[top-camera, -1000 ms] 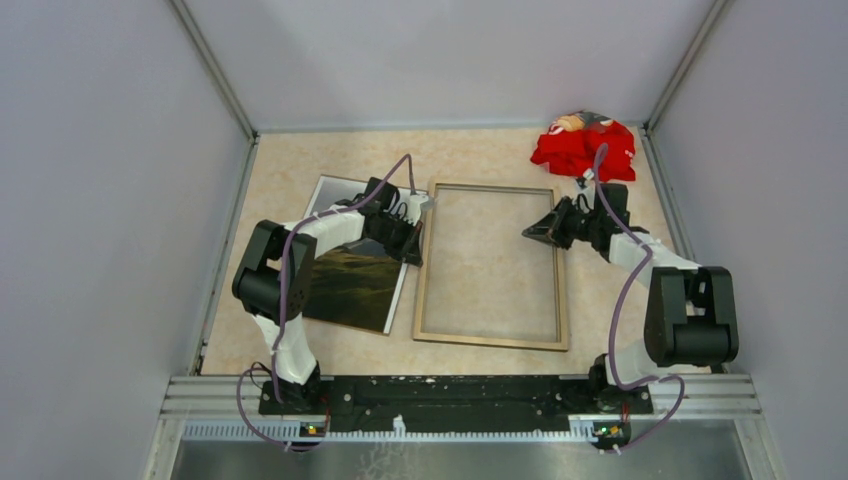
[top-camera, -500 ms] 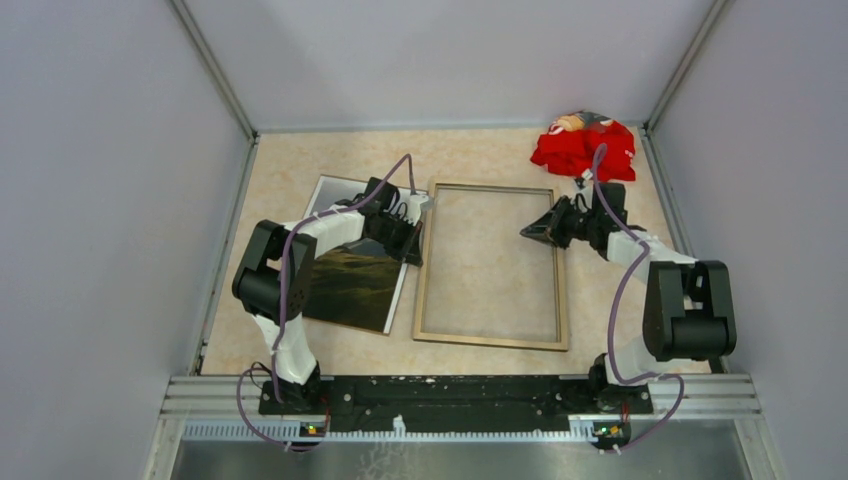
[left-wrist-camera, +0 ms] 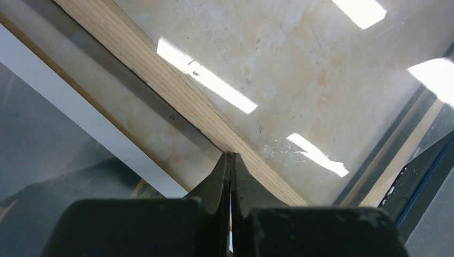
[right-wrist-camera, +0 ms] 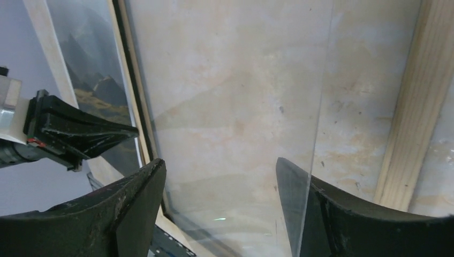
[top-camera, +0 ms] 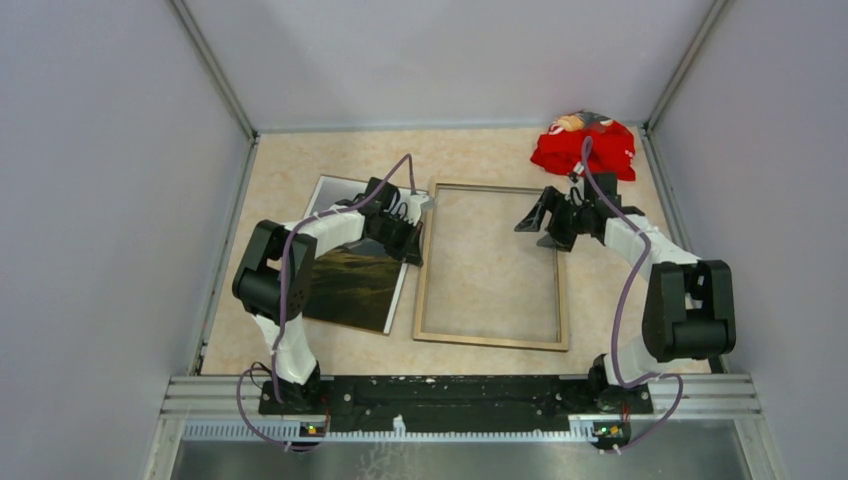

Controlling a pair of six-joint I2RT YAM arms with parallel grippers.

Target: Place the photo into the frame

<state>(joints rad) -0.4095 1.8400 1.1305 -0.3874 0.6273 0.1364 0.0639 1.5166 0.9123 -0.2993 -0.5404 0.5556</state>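
Springing apart from its shut pinch of a second ago, my right hand (top-camera: 537,228) stands open over the frame (top-camera: 490,340), my left hand (left-wrist-camera: 231,171) closed at its left rail, the photo (top-camera: 355,285) lying face-up alongside on the bench (top-camera: 480,160), not yet framed.

Beige marbled tabletop (top-camera: 300,160) fills floor of enclosed work cell. Crumpled red cloth bundle (top-camera: 583,147) lies in far right corner, close to right wall, small patch of pale print showing at its far edge. Plain grey wall panels (top-camera: 100,200) close in left, back and right sides. Slim aluminium posts (top-camera: 213,70) run up both back corners. Ribbed metal rail (top-camera: 460,390) spans near edge of tabletop.
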